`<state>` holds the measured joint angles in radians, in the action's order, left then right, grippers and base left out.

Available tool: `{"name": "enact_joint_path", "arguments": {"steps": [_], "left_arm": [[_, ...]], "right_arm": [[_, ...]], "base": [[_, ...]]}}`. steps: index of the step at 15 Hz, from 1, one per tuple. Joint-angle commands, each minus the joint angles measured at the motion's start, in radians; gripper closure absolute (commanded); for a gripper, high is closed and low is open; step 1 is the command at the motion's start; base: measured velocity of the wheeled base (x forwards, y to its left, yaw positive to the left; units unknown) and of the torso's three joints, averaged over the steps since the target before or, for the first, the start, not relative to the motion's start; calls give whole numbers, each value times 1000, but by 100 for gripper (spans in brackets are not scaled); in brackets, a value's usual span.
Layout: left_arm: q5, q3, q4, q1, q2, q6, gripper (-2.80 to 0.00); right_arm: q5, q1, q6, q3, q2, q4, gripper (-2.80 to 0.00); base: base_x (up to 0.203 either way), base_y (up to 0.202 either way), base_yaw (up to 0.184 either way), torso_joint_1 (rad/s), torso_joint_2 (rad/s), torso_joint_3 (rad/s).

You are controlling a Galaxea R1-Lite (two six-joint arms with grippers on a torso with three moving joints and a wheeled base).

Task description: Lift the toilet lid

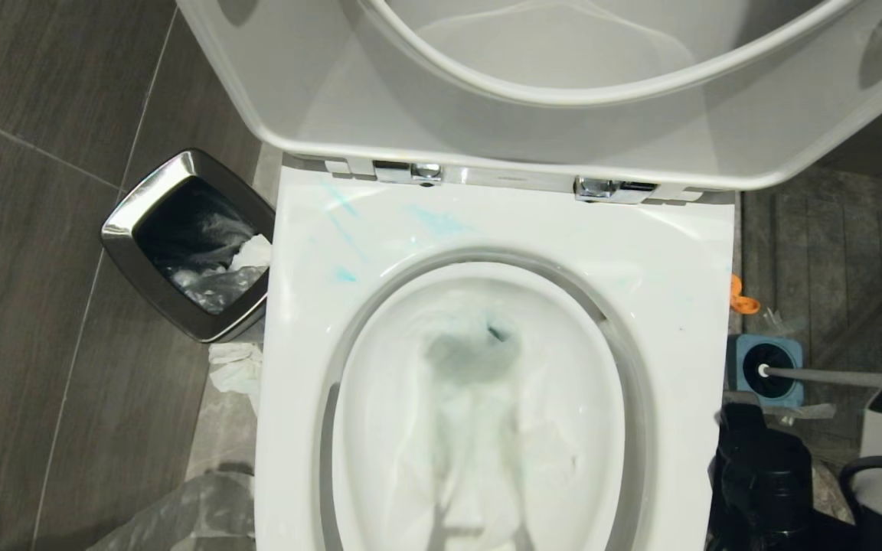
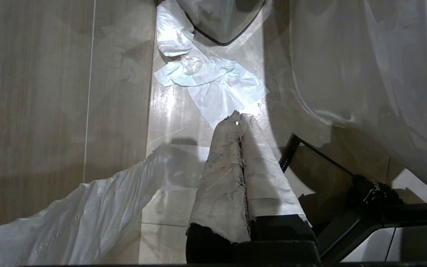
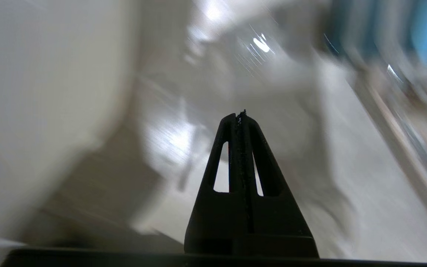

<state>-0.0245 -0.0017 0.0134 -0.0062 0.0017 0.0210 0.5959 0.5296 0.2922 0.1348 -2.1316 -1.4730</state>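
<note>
White plastic, the toilet lid (image 1: 349, 99) stands raised with the seat (image 1: 586, 88) above the open bowl (image 1: 479, 398). We see our left hand (image 2: 240, 119) shut, empty, low over floor (image 2: 32, 92) tissue (image 2: 213, 83). Our right hand (image 3: 240, 115) is shut on nothing.

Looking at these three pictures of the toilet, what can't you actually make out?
- Toilet lid, head view: raised, its upper part cut off by the picture's edge.
- Seat ring, head view: only its lower curve shows.
- Right hand, right wrist view: shut and sharp, but everything behind it is smeared by motion.
- Left hand, left wrist view: shut, its fingers hidden under white wrapping.
- Bin, head view: white tissue shows, but not what lies under it.
</note>
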Motion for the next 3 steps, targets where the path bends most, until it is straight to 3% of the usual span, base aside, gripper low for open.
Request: {"name": "enact_joint_path", "arguments": {"steps": [1,3], "left_arm": [[0,0,0,0,1,0,0],[0,0,0,0,1,0,0]], "right_arm": [[25,8,37,-102,-49,-44,0],[36,-5,53,-125,65,-53,0]], "base": [[0,0,0,0,0,0],[0,0,0,0,0,0]]}}
